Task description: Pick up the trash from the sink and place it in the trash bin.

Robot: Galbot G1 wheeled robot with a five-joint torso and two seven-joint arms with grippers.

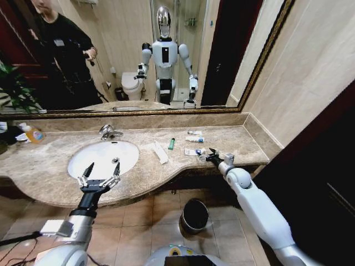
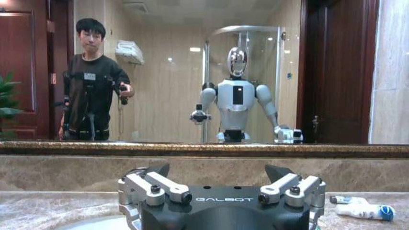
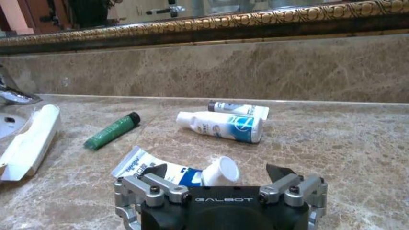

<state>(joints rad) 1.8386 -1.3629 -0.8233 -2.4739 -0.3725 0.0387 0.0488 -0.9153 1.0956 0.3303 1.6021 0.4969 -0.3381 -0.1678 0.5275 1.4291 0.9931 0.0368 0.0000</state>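
Trash scattered right of centre on marble; sink and bin empty-looking; left gripper, right gripper both spread.

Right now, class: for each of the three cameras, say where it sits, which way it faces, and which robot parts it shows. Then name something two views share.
Head view: high on the robot, looking down at the sink, counter trash and the trash bin; both arms show, left gripper over the basin, right gripper by the tubes.
Left wrist view: behind the open left gripper, facing the mirror.
Right wrist view: behind the open right gripper, low over the counter.
Shared: the green stick and white strip.
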